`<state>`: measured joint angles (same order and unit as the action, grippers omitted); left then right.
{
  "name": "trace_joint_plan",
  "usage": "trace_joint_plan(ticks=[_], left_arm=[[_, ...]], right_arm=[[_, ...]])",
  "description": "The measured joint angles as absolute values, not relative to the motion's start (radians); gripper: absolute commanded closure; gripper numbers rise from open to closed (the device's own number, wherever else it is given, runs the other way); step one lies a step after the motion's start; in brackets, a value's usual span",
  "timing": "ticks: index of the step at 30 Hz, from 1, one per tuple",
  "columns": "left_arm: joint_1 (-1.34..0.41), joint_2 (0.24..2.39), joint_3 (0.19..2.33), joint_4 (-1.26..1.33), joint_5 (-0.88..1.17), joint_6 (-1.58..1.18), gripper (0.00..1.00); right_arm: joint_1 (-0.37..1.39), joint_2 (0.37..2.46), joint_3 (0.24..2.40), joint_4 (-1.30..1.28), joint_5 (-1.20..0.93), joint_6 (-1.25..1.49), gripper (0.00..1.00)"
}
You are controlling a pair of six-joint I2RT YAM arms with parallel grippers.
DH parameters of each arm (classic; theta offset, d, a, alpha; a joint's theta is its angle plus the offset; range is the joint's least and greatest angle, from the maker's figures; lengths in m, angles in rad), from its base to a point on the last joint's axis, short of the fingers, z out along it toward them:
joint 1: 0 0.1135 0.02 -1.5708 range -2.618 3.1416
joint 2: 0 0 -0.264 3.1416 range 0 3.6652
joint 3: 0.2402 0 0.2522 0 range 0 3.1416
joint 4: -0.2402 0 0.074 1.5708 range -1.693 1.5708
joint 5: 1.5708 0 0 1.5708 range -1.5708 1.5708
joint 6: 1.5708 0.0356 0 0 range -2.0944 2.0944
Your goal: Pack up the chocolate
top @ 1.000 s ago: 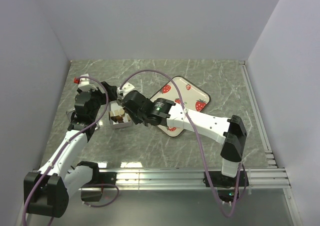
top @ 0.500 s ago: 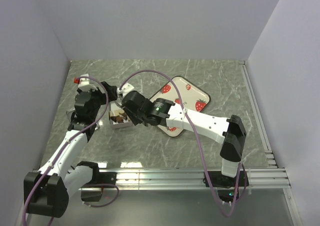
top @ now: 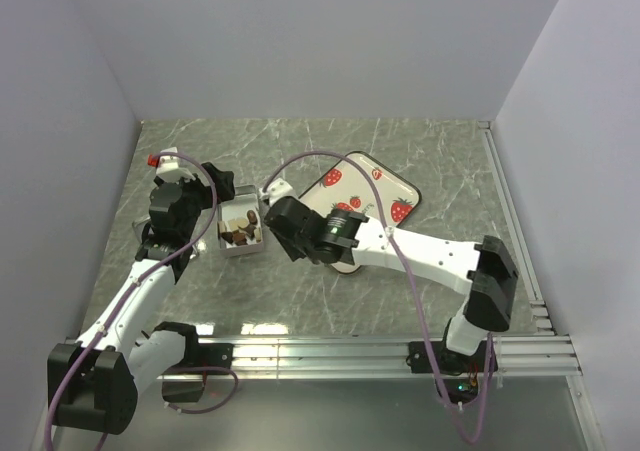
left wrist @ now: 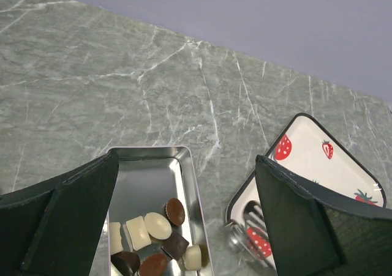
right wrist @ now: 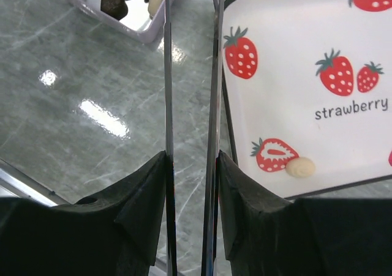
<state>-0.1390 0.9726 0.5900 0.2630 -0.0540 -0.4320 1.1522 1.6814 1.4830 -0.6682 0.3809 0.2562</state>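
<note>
A small silver tin (top: 240,253) sits left of centre and holds several chocolates (top: 240,233), dark brown and cream; they show clearly in the left wrist view (left wrist: 156,227). My left gripper (top: 213,207) is open, its fingers (left wrist: 73,208) spread wide either side of the tin (left wrist: 188,178). My right gripper (right wrist: 191,160) is shut on metal tongs (right wrist: 166,74), whose tips hang between the tin (right wrist: 144,32) and the strawberry tray (right wrist: 306,74). One cream chocolate (right wrist: 300,167) lies on the tray near its edge.
The white strawberry-printed tray (top: 385,186) lies flat right of the tin. The tongs' tips (left wrist: 248,224) show over its near corner. White walls stand on three sides, and a metal rail (top: 380,351) runs along the near edge.
My right gripper has drawn back from over the tin toward the tray, uncovering the chocolates inside. Its elbow swung right. The left arm has barely moved.
</note>
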Motion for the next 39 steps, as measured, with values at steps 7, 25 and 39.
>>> trace_joint_plan(ticks=[7,25,39], left_arm=[[-0.139,0.973,0.59,0.263,-0.054,-0.432,0.01],[-0.142,0.973,0.59,0.263,-0.051,-0.432,0.01],[-0.142,0.973,0.59,0.263,-0.051,-0.432,0.0]], right_arm=[[1.154,1.528,1.357,-0.644,0.437,0.31,0.56],[1.154,1.163,0.974,-0.711,0.543,0.532,0.55],[1.154,1.09,0.874,-0.761,0.535,0.595,0.53]])
